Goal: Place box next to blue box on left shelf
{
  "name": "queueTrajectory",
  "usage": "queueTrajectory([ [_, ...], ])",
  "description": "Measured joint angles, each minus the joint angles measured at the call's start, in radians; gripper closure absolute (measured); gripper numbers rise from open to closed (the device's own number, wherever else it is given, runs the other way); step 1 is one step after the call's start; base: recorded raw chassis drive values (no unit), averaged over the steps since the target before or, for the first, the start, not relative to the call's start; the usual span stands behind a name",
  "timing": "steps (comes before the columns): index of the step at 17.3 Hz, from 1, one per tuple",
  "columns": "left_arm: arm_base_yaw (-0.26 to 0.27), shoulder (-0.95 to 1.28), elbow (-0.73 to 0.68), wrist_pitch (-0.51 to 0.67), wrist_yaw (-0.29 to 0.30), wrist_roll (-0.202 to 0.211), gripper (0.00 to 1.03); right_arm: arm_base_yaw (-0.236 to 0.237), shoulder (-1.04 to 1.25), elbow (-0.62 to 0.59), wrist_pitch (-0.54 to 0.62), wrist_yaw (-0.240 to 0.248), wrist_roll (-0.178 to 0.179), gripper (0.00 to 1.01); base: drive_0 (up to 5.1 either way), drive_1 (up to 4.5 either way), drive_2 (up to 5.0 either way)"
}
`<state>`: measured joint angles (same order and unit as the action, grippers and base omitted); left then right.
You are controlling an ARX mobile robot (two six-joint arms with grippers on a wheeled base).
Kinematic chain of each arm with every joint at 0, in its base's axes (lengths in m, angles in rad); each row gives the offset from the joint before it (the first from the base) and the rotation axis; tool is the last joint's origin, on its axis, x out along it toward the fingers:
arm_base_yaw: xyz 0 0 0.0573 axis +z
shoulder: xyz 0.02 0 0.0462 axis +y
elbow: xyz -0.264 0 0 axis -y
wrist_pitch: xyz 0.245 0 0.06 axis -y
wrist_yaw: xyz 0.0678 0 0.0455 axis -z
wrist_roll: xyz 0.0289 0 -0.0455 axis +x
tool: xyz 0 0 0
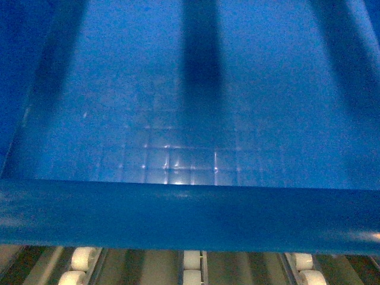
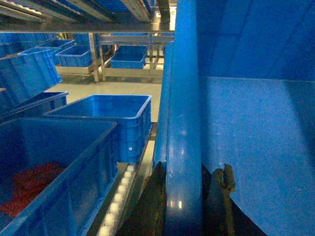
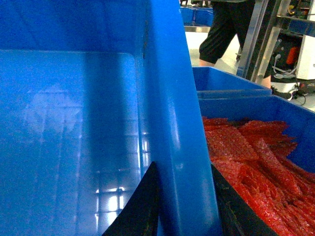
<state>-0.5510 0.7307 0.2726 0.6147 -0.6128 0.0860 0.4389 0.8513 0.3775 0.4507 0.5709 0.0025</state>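
Both end effectors point(image 2: 183, 206) point(image 3: 183, 206) clamped astride box point(image 1: 190, 119) side rims, neighbouring crates point(image 2: 106, 115) close alongside.

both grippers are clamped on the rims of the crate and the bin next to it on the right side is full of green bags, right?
Not quite: the bags are red, not green. The right wrist view shows red bags filling the neighbouring bin. The rest holds: the right gripper and the left gripper each have fingers on both sides of the crate rim.

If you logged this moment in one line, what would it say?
left gripper: clamped on crate rim | right gripper: same | crate: over rollers
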Motion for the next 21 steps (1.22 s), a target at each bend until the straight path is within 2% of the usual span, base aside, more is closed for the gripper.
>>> queueTrajectory([
  [5, 0.000, 0.000, 0.000, 0.000, 0.000, 0.000, 0.92, 0.000, 0.000, 0.000, 0.000, 0.000, 0.000, 0.82, 0.0, 0.00, 0.0],
  [6, -0.006, -0.010, 0.013, -0.073, -0.021, -0.023, 0.92, 0.000, 0.000, 0.000, -0.006, 0.003, 0.002, 0.82, 0.0, 0.00, 0.0],
  [7, -0.023, -0.031, 0.082, -0.262, -0.075, -0.053, 0.92, 0.021, 0.000, 0.047, -0.150, 0.046, 0.029, 0.82, 0.0, 0.00, 0.0],
  [8, -0.021, -0.035, 0.109, -0.364, -0.090, -0.064, 0.92, 0.038, 0.014, 0.084, -0.284, 0.082, 0.069, 0.82, 0.0, 0.00, 0.0],
  [9, -0.006, -0.034, 0.109, -0.409, -0.082, -0.078, 0.92, 0.045, 0.027, 0.085, -0.340, 0.087, 0.103, 0.82, 0.0, 0.00, 0.0],
  [11, 0.044, -0.026, 0.108, -0.445, -0.050, -0.085, 0.92, 0.046, 0.066, 0.085, -0.373, 0.048, 0.166, 0.82, 0.0, 0.00, 0.0],
  [13, 0.114, 0.000, 0.117, -0.519, 0.006, -0.118, 0.92, 0.055, 0.133, 0.116, -0.383, -0.001, 0.200, 0.82, 0.0, 0.00, 0.0],
  [14, 0.143, 0.031, 0.116, -0.528, 0.034, -0.129, 0.92, 0.061, 0.183, 0.122, -0.375, -0.019, 0.205, 0.82, 0.0, 0.00, 0.0],
  [15, 0.149, 0.074, 0.114, -0.528, 0.049, -0.138, 0.92, 0.060, 0.230, 0.123, -0.369, -0.024, 0.209, 0.82, 0.0, 0.00, 0.0],
  [16, 0.148, 0.154, 0.104, -0.509, 0.064, -0.160, 0.92, 0.056, 0.281, 0.123, -0.370, -0.029, 0.206, 0.82, 0.0, 0.00, 0.0],
  [17, 0.136, 0.239, 0.101, -0.483, 0.074, -0.196, 0.92, 0.031, 0.314, 0.123, -0.360, -0.038, 0.190, 0.82, 0.0, 0.00, 0.0],
  [18, 0.134, 0.260, 0.101, -0.489, 0.075, -0.212, 0.92, 0.031, 0.321, 0.123, -0.361, -0.041, 0.188, 0.82, 0.0, 0.00, 0.0],
  [21, 0.150, 0.314, 0.098, -0.460, 0.095, -0.219, 0.92, 0.031, 0.341, 0.122, -0.361, -0.044, 0.202, 0.82, 0.0, 0.00, 0.0],
])
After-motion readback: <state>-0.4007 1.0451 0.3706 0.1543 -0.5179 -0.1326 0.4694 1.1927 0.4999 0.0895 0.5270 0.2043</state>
